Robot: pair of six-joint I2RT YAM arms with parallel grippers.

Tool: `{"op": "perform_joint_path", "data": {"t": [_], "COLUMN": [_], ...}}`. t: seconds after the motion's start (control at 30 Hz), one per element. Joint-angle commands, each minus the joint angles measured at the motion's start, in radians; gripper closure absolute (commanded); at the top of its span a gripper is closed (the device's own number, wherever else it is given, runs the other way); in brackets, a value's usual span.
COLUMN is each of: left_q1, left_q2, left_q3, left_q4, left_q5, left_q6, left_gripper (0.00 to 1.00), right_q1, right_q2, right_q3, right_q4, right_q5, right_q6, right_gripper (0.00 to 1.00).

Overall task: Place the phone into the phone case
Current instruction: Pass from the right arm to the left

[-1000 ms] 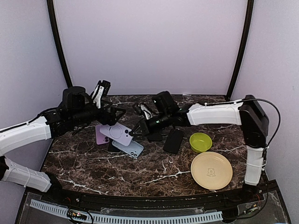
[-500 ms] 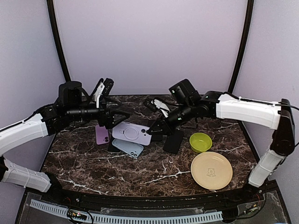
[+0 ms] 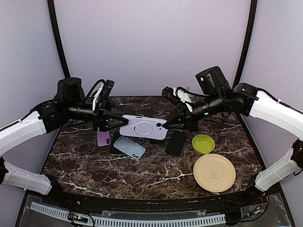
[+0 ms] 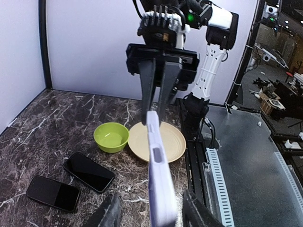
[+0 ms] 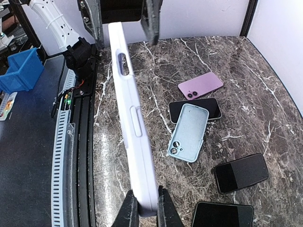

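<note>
Hanging in the air above the dark marbled tabletop (image 3: 94, 170), a pale lavender phone case with a round ring on its back (image 3: 143, 127) stretches lengthwise between the two arms, its ringed back turned toward the overhead camera. The right hand (image 3: 164, 126) is clamped narrowly on the case's right end, and in the right wrist view its two fingertips (image 5: 129, 210) pinch the thin edge. The left hand (image 3: 115, 124) sits at the opposite end with its jaws partway apart. Its fingers (image 5: 152, 21) straddle the case with a gap showing on either side, so it surrounds that end without gripping it. Whether a phone sits inside the lifted case cannot be told. Below it, toward the left, a purple phone (image 3: 103, 137) lies on the tabletop with its back up. Just beside that, a light blue phone case (image 3: 129, 147) lies camera holes up, resting partly on top of a black phone (image 5: 213, 108). Two more black phones with dark screens lie side by side near the middle; one (image 3: 176, 142) is in plain view from above, while the other (image 4: 52, 193) is mostly hidden under the raised case. To the right stand a small lime-green bowl (image 3: 203, 144) and, nearer the arm bases, a round beige plate (image 3: 214, 172).
</note>
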Motion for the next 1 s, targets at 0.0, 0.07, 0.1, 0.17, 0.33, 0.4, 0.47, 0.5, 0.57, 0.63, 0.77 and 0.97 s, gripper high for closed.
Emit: {"op": "perform_joint_path", "data": {"t": [0.0, 0.07, 0.1, 0.17, 0.33, 0.4, 0.47, 0.5, 0.57, 0.63, 0.77, 0.97], "left_q1": [0.005, 0.004, 0.004, 0.004, 0.004, 0.003, -0.004, -0.009, -0.018, -0.024, -0.029, -0.039], "left_q2": [-0.031, -0.026, -0.02, -0.013, -0.004, 0.002, 0.006, 0.007, 0.004, 0.0, -0.012, -0.038], "left_q3": [-0.037, -0.038, -0.036, -0.032, -0.034, -0.035, -0.035, -0.035, -0.039, -0.045, -0.057, -0.09], "left_q4": [0.05, 0.048, 0.046, 0.035, 0.027, 0.027, 0.027, 0.025, 0.025, 0.03, 0.045, 0.072], "left_q5": [0.125, 0.131, 0.133, 0.137, 0.126, 0.119, 0.109, 0.106, 0.089, 0.057, 0.009, -0.139], "left_q6": [0.006, 0.007, 0.008, 0.012, 0.019, 0.019, 0.02, 0.024, 0.033, 0.039, 0.047, 0.071], "left_gripper": [0.56, 0.6, 0.61, 0.63, 0.63, 0.65, 0.74, 0.83, 0.94, 1.0, 1.0, 1.0], "right_q1": [-0.004, -0.004, -0.003, -0.004, -0.004, -0.004, -0.004, -0.004, -0.004, -0.004, -0.004, -0.004], "right_q2": [-0.019, -0.011, -0.007, -0.002, 0.001, 0.001, 0.0, -0.001, -0.002, -0.002, 0.003, -0.027], "right_q3": [0.023, 0.028, 0.032, 0.036, 0.045, 0.045, 0.042, 0.039, 0.032, 0.023, 0.008, -0.058], "right_q4": [0.039, 0.044, 0.047, 0.054, 0.067, 0.075, 0.084, 0.091, 0.105, 0.118, 0.124, 0.23], "right_q5": [0.018, 0.024, 0.027, 0.03, 0.018, 0.015, 0.015, 0.016, 0.019, 0.019, 0.021, 0.159], "right_q6": [-0.021, -0.019, -0.02, -0.023, -0.03, -0.03, -0.028, -0.027, -0.024, -0.02, -0.014, 0.053], "right_gripper": [1.0, 1.0, 1.0, 1.0, 1.0, 1.0, 1.0, 1.0, 1.0, 1.0, 1.0, 0.85]}}
